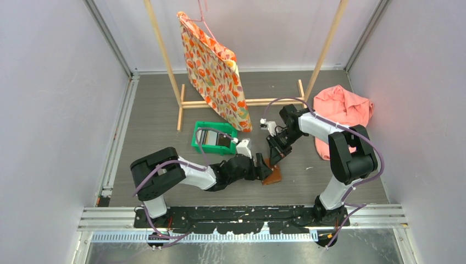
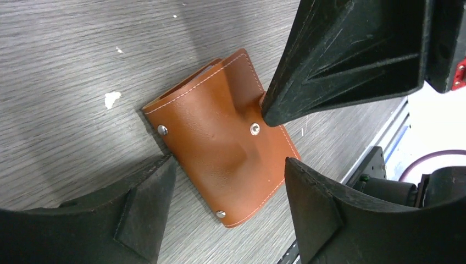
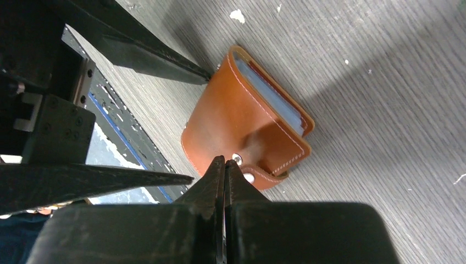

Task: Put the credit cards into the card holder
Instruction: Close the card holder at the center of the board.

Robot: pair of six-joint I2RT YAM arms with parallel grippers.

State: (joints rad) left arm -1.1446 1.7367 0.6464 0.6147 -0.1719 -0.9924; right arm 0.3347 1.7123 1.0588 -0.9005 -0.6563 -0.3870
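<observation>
- The card holder [image 3: 242, 126] lies folded shut on the table [image 1: 159, 110], between the two arms and close to their bases.
- Right gripper [image 3: 224, 163]: jaws fully together with nothing between them. The joined tip bears on the leather beside the snap button [image 2: 254, 128]. I judge this pins the holder flat, or presses the snap home.
- Left gripper [image 2: 229, 163]: jaws wide apart and straddling the holder, gripping nothing. I cannot tell whether either finger touches the leather.
- Only the right wrist view shows the holder's open side, where pale blue-grey edges of credit cards [image 3: 275, 96] sit inside.
- Only the left wrist view shows the leather dented under the right tip.
- Only the top view shows the green bin [image 1: 204, 144] beyond the left arm. Its dark contents are too small to identify.
</observation>
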